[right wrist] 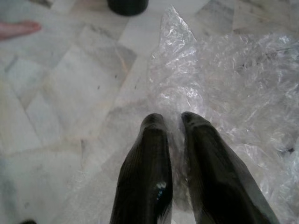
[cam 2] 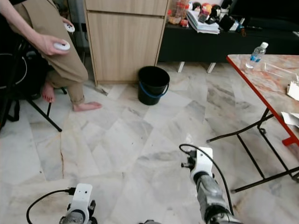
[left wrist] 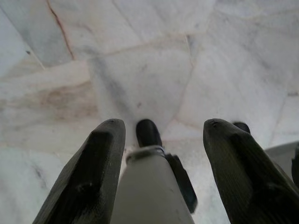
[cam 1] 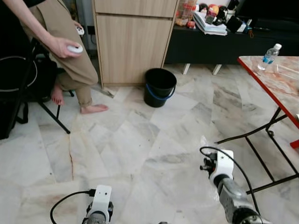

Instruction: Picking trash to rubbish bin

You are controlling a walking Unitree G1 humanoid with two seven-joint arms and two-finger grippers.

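A black bucket [cam 1: 160, 87] with a blue handle stands on the marble floor in front of a wooden cabinet, well ahead of me. My right gripper [right wrist: 174, 119] is shut on a crumpled sheet of clear plastic wrap [right wrist: 224, 70], which spreads out beyond its fingers. In the left eye view a corner of the plastic [cam 1: 203, 140] pokes up past my right wrist [cam 1: 223, 170], low at the right. My left gripper [left wrist: 163, 123] is open with nothing in it, pointing down at the floor tiles near my foot.
A person [cam 1: 60, 42] sits at the far left holding a white controller, bare feet on the floor. A folding table [cam 1: 275, 84] with a red edge and black legs stands at the right, with a water bottle [cam 1: 270, 56] on it. The wooden cabinet [cam 1: 133, 42] rises behind the bucket.
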